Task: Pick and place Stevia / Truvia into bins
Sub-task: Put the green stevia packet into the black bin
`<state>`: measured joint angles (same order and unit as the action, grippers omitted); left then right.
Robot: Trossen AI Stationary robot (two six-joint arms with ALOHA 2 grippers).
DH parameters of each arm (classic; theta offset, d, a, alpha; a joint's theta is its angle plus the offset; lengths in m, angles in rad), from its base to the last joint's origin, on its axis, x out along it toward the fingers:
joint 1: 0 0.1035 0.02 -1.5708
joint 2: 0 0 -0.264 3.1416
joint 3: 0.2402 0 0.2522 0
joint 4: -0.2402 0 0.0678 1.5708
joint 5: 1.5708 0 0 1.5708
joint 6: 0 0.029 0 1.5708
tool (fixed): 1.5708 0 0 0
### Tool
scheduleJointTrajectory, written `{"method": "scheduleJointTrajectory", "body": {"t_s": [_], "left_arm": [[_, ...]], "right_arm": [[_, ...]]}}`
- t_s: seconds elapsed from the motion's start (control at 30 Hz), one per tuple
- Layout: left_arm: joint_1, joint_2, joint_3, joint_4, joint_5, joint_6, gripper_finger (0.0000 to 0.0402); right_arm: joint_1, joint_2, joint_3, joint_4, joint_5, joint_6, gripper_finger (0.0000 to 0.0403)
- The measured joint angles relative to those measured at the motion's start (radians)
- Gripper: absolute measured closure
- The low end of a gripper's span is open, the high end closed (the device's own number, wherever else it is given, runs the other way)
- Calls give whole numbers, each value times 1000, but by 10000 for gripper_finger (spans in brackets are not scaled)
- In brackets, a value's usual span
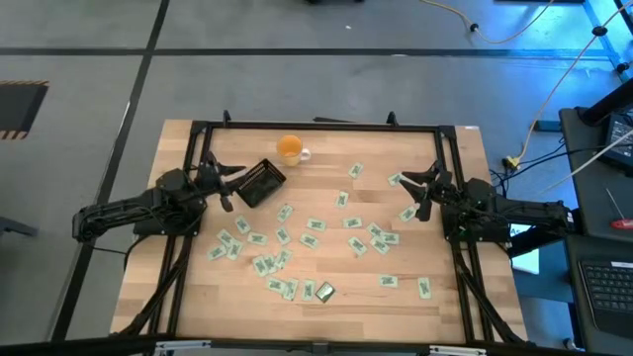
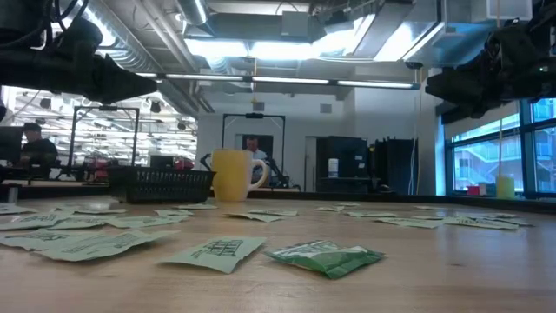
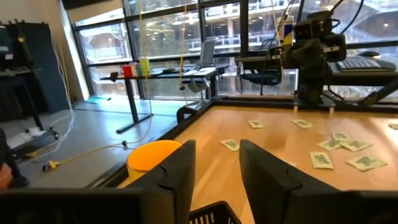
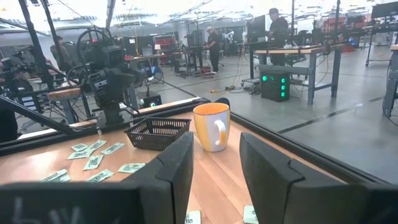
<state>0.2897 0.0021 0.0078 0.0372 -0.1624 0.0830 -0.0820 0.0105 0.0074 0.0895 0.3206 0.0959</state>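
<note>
Ceiling strip lights (image 2: 261,48) are glaring at the top centre of the low view, leaving the arms at its upper corners showing as dark silhouettes. Daylight is coming through the windows (image 3: 186,37) across the top of the left wrist view, and the nearest sachets (image 2: 217,252) at lower centre of the low view are looking soft.

The table (image 1: 198,297) carries one black tray (image 1: 261,183), one orange cup (image 1: 290,148), and roughly thirty pale green and white sachets (image 1: 313,224) scattered across it; the exact number is hard to tell where some overlap. One darker green packet (image 1: 324,291) lies among them. Two dark robot arms reach in, one from each side.
</note>
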Motion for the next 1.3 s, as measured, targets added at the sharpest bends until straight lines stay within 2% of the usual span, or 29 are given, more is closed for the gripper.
{"method": "scheduleJointTrajectory", "body": {"t_s": [0.23,0.33,0.43,0.53,0.63,0.87,1.1,1.3], "left_arm": [[0,0,0,5,25,-29,248],[-1,0,0,35,27,-116,248],[-5,30,0,136,45,-206,251],[-29,102,0,250,73,-162,253],[-58,208,16,329,68,-104,251],[-139,568,179,314,53,-73,252],[-199,950,430,92,20,-39,260],[-212,1199,621,-40,19,-27,261]], "right_arm": [[0,0,0,4,0,0,268],[0,0,0,4,0,0,268],[0,0,0,4,0,-4,268],[0,0,0,17,0,-30,268],[0,0,0,47,0,-55,268],[0,0,0,136,0,-86,268],[0,0,0,137,0,-128,268],[0,0,0,118,0,-128,268]]}}
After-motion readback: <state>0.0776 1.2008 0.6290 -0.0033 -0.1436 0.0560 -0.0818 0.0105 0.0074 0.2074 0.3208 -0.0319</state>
